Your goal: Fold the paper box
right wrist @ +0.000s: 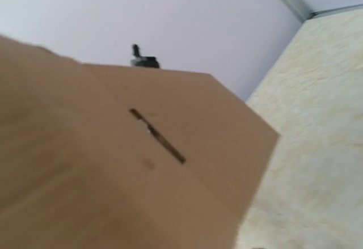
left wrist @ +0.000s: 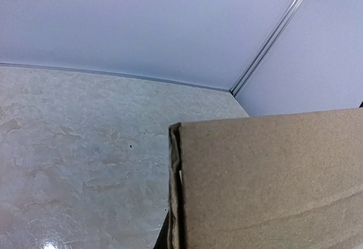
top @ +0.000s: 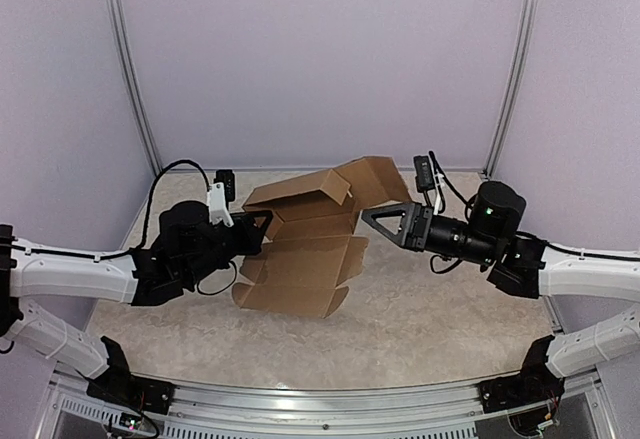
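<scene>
Folding the walls up looks like the step now. The paper box (top: pixel 300 249) is held half made above the table (top: pixel 430 309). The left gripper (top: pixel 262 221) is shut tight at its left wall. The right gripper (top: pixel 368 215) may be wide or narrow; I cannot tell. Next, the back flap (top: pixel 378 179) needs a gentle push down.

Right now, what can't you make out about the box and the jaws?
- Left wrist view: the paper box fills the lower right corner; the left jaws cannot be picked out.
- Right wrist view: blurred cardboard close to the lens blocks the right jaws.
- Top view: whether the right pair touches cardboard is too small to tell.
</scene>
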### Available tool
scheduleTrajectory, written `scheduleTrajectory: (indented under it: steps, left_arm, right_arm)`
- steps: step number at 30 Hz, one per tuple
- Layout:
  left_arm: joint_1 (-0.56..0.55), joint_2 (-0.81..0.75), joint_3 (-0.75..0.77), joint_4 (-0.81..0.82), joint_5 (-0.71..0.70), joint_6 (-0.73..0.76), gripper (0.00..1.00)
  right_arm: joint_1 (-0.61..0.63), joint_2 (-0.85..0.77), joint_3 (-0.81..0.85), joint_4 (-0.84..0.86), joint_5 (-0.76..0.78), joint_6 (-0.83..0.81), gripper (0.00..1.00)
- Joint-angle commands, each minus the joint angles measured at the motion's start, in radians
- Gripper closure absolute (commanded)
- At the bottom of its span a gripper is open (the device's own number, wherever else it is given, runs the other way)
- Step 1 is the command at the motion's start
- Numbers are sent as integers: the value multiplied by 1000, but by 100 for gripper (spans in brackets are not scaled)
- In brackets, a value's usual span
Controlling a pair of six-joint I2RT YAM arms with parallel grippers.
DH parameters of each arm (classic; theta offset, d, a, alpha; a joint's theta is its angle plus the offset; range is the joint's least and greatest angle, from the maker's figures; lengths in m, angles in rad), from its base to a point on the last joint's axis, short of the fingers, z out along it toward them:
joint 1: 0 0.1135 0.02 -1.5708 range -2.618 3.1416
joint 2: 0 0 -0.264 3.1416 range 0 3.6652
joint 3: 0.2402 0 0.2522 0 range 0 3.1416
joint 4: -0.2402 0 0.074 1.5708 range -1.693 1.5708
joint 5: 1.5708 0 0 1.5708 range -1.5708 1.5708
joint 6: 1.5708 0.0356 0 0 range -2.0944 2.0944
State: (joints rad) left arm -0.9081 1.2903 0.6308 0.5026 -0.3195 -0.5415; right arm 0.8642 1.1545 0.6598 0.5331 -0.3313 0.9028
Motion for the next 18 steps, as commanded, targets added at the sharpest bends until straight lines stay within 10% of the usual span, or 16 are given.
scheduleTrajectory:
  steps: [1,18]
  left_arm:
    - [18,-40,-10,-37,-4,37,100]
    - [49,-100,-20,-171,37,179,100]
  right_arm:
    - [9,-119,-29,-257,73,-182,48]
    - [9,-318,159,-788,96,-638,43]
